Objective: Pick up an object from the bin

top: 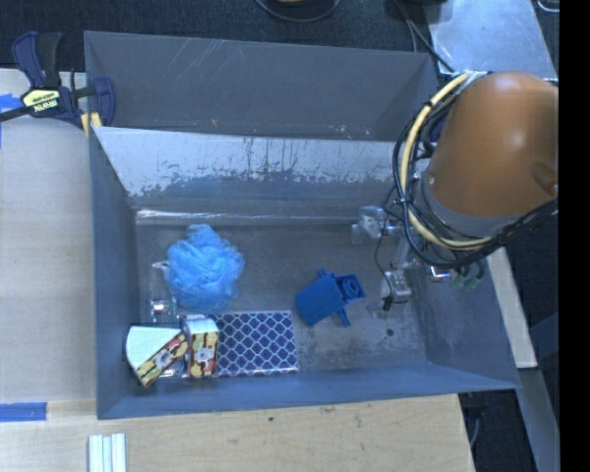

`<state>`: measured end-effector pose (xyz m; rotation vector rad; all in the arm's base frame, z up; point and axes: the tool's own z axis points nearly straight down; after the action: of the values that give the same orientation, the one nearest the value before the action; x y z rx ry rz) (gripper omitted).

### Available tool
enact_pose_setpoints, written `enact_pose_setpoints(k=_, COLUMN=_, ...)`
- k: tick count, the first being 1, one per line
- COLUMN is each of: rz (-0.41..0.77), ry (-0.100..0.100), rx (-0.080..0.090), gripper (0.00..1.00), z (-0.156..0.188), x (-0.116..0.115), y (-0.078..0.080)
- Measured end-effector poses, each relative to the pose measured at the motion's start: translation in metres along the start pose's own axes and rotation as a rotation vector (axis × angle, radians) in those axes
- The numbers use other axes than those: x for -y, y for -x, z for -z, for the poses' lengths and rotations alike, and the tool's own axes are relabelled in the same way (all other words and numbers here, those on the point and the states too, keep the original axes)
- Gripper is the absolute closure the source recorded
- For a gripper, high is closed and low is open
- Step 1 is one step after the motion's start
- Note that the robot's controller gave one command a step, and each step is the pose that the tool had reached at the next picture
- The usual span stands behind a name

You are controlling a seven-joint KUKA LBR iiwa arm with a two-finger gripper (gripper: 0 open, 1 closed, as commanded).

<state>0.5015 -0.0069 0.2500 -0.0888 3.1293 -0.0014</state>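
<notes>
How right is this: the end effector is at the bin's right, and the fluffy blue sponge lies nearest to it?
Not the fluffy blue sponge. The camera view shows the end effector at the right of the bin, and the blue plastic piece lies nearest to it.

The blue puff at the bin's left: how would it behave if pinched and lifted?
The puff looks like bunched mesh, so it would probably squash under a pinch and feel light for its bulk. Its ruffled surface should catch rather than slip, though a pinch may grab only a fold. It sits broad and low, so rolling seems unlikely.
</notes>
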Motion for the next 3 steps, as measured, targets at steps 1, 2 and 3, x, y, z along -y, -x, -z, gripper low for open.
enact_pose_setpoints(k=1, rz=-0.048, ry=0.001, rx=0.0, gripper=0.0, z=-0.118, x=-0.02, y=0.04)
enact_pose_setpoints(k=2, rz=0.058, ry=-0.003, rx=0.001, gripper=0.0, z=-0.124, x=0.034, y=0.01)
enact_pose_setpoints(k=3, rz=-0.084, ry=0.001, rx=0.002, gripper=0.0, z=-0.179, x=0.009, y=-0.006)
